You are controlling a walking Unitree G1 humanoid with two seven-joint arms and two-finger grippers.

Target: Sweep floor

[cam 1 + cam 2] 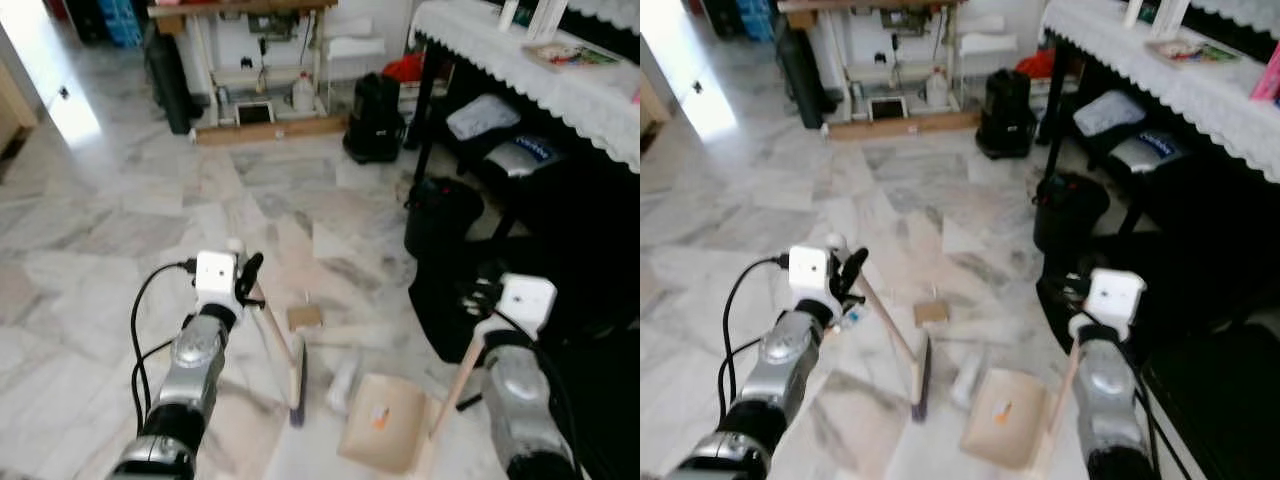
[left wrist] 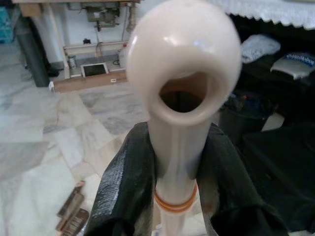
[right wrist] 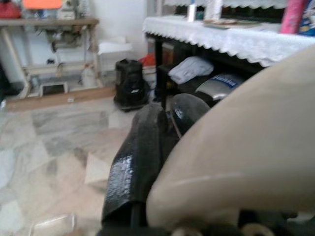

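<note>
Nearest: L tool (image 2: 179, 191) clenched on the cream broom handle (image 2: 177, 147), both black fingers (image 2: 120, 191) pressed to its sides just under the hanging-hole end. R tool (image 1: 495, 300) at the top of the dustpan's long handle (image 1: 455, 385); the wrist view shows a cream rounded handle end right against its fingers (image 3: 140, 162), so I judge it's holding, but the closure itself isn't clear, so can't tell for sure.

On the floor just ahead: broom head (image 1: 298, 385) down on the marble floor (image 1: 90, 250), dark bristles at its lower end, handle slanting up to the L tool. Tan dustpan (image 1: 385, 425) sits just beside it toward the robot's R, mouth facing the broom. One small orange bit (image 1: 379, 417) lies in the pan already.

Still out on the floor: a whitish crumpled wrapper-like piece (image 1: 343, 385) between broom head and pan and a small brown cardboard scrap (image 1: 304, 317) a bit further out.

Judgement: early-to-mid. Some debris collected, at least two pieces left, most of the floor untouched as far as seen.

Far end: sewing-machine table (image 1: 260, 60), black bag (image 1: 376, 118), lace-covered table (image 1: 540, 80) on the R.
</note>
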